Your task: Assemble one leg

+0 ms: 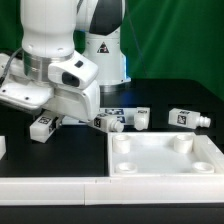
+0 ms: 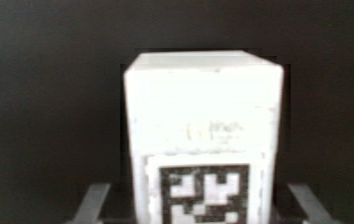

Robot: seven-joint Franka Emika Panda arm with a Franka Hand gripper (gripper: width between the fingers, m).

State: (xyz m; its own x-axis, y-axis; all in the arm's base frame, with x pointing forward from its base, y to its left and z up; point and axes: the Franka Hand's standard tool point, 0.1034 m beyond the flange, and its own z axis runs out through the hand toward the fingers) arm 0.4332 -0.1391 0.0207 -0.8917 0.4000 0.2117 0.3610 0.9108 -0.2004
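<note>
One leg [image 1: 42, 127], a stubby white peg with a black-and-white tag, lies on the black table at the exterior view's left. My gripper [image 1: 47, 116] is right over it. In the wrist view the leg [image 2: 200, 120] fills the middle, tag end between my fingers. My gripper [image 2: 200, 205] is closed on the leg. One fingertip [image 2: 99, 200] stands on each side, touching the leg. Three more legs lie in a row: one [image 1: 112, 121], one [image 1: 140, 117] and one [image 1: 186, 117].
The large flat white panel [image 1: 200, 166] with round corner sockets lies at the front right of the exterior view. A small white object [image 1: 3, 146] shows at the left edge. The arm's base [image 1: 100, 50] stands behind the row of legs.
</note>
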